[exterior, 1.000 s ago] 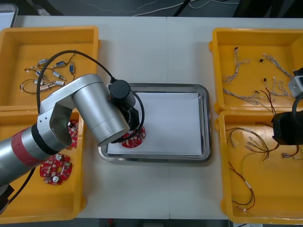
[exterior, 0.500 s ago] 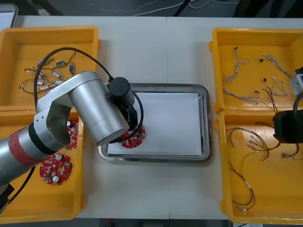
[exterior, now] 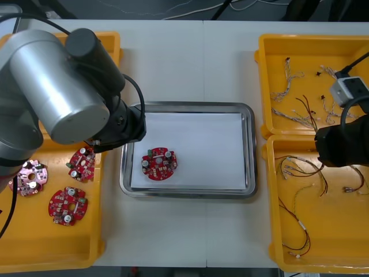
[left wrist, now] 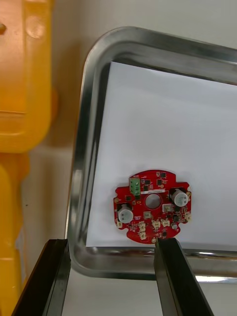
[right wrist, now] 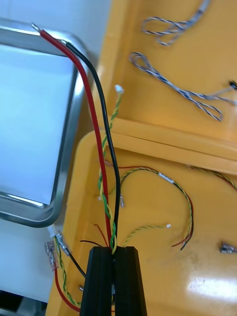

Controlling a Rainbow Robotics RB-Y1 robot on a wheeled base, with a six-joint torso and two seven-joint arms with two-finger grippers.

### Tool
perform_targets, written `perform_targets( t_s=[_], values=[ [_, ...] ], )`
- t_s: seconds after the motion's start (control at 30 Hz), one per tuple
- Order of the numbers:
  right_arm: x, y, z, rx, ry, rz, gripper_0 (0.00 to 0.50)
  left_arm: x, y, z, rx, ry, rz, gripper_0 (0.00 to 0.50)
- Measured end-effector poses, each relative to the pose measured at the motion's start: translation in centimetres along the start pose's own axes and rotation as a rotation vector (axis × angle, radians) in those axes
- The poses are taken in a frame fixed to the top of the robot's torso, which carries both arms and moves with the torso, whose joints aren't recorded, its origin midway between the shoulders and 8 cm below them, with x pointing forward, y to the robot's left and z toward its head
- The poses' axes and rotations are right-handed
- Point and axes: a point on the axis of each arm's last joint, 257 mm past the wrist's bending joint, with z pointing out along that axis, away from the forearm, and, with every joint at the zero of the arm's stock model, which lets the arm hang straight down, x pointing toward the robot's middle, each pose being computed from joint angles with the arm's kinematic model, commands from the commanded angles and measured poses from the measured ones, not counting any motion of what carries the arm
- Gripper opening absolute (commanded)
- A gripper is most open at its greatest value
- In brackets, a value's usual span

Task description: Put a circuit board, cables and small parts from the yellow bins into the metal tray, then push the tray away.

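Front view: board (exterior: 159, 164) is lying flat on the white liner of the tray (exterior: 190, 194), toward its left side and nearer the near rim. Left arm is hanging over the left bins (exterior: 34, 242), wrist at the tray's left rim. Left wrist view: left gripper (left wrist: 112, 276) is standing wide open, gripping nothing, one finger outside the tray's rim, the other's tip just beside the board's edge. Right wrist view: right gripper (right wrist: 115, 254) is pinching cables (right wrist: 98, 148) between closed fingers, a red lead, a black lead and a twisted yellow-green one, rising over the right bins (right wrist: 163, 133), free ends showing against the tray's corner
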Motion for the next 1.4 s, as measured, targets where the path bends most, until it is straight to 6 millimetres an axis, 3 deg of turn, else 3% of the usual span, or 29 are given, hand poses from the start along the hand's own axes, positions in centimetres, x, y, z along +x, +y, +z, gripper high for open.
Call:
perform_targets(
  t_s=[0.3,0.53,0.87,1.23,1.4],
  values=[
    [0.2,5.1,1.3,-0.036,0.059,-0.254,0.000,-4.1,3.8,-3.7,0.017,-0.043,-0.019,0.500],
    [1.2,7.6,2.1,-0.049,0.105,-0.441,0.000,-6.0,7.8,-5.0,-0.002,-0.078,0.067,0.500],
    [2.0,8.2,4.2,-0.047,0.189,-0.731,0.000,-6.3,13.5,-5.6,-0.032,-0.090,0.014,0.500],
    [-0.6,10.6,7.3,-0.089,0.164,-1.001,0.000,-5.6,17.8,-5.7,-0.064,-0.082,0.160,0.500],
    [-1.4,12.0,9.0,-0.103,0.154,-1.082,0.000,-4.7,19.4,-5.5,-0.076,-0.066,0.130,0.500]
  ],
)
